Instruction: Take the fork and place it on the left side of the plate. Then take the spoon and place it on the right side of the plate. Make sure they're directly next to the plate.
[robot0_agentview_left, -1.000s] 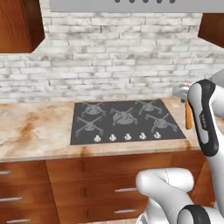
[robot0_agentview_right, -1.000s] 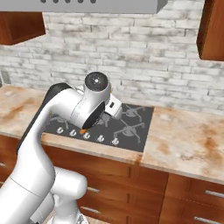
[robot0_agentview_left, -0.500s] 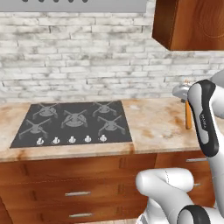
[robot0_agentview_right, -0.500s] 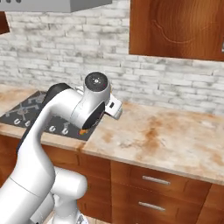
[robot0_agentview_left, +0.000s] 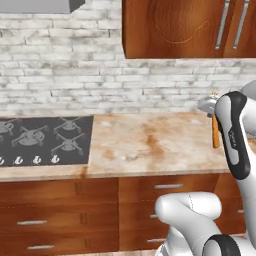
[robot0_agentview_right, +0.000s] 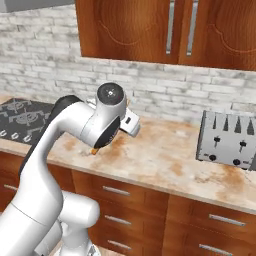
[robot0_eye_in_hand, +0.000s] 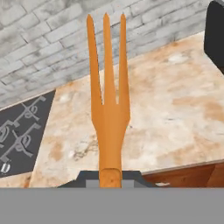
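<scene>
An orange-brown fork (robot0_eye_in_hand: 107, 109) is clamped by its handle in my gripper (robot0_eye_in_hand: 109, 178), which is shut on it. In the hand view its three tines point away from the hand, over the marble counter (robot0_eye_in_hand: 175, 113). In the left base view the fork (robot0_agentview_left: 215, 132) hangs as a short orange bar beside my forearm at the right edge, just under the gripper (robot0_agentview_left: 212, 109). From the right base view, an orange end of the fork (robot0_agentview_right: 94, 150) pokes out below my wrist, above the counter (robot0_agentview_right: 160, 160).
A black cooktop (robot0_agentview_left: 40, 140) lies at the left of the counter. A silver toaster (robot0_agentview_right: 229, 140) stands at the right, against the brick wall. Wooden wall cabinets (robot0_agentview_left: 190, 27) hang overhead. A dark object (robot0_eye_in_hand: 215, 35) sits at the hand view's upper right.
The whole picture has shifted: the base has driven right, so the cooktop slid to the left and the toaster and cabinets came in. The fork stays in the gripper.
</scene>
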